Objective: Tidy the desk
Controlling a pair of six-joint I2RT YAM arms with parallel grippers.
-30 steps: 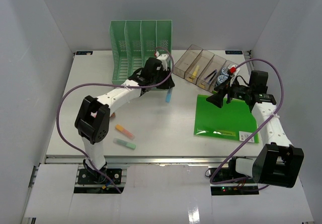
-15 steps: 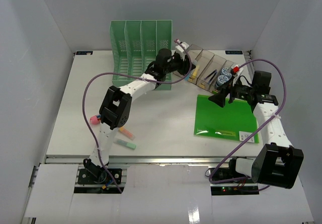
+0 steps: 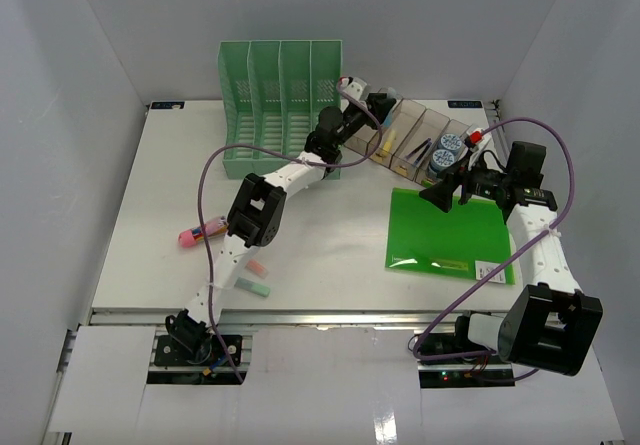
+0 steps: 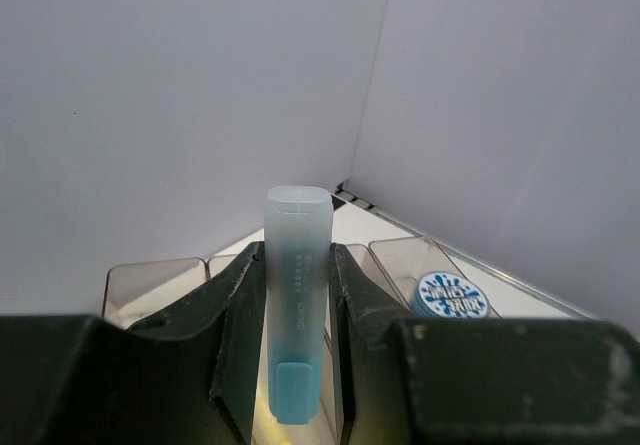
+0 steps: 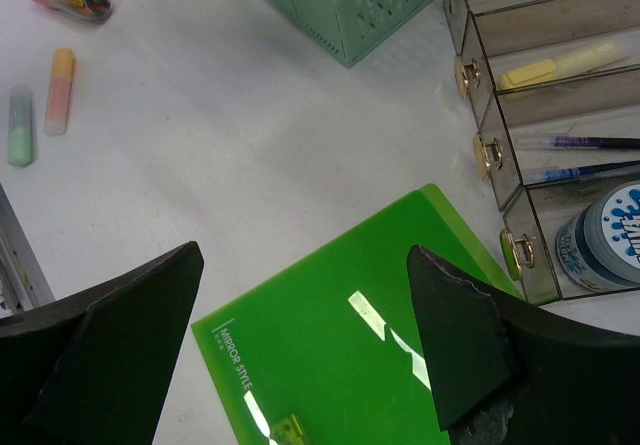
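Item: blue highlighter (image 4: pixel 297 265), clamped in left hand (image 3: pixel 375 105) over smoky organiser (image 3: pixel 405 133), far centre, apparently for filing there. Right hand (image 3: pixel 438 193): jaws wide, empty, above green folder (image 3: pixel 450 240). Desk (image 3: pixel 320 255): white, beneath everything.

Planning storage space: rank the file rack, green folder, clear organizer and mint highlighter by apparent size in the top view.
File rack: clearly largest, then green folder.
Then clear organizer, partly hidden by the left arm.
Mint highlighter, smallest by far.

Pale wall panels (image 3: pixel 450 25) are closing in the left, back and right sides. Two are meeting at a corner seam (image 4: pixel 372 75); even, soft light is falling.
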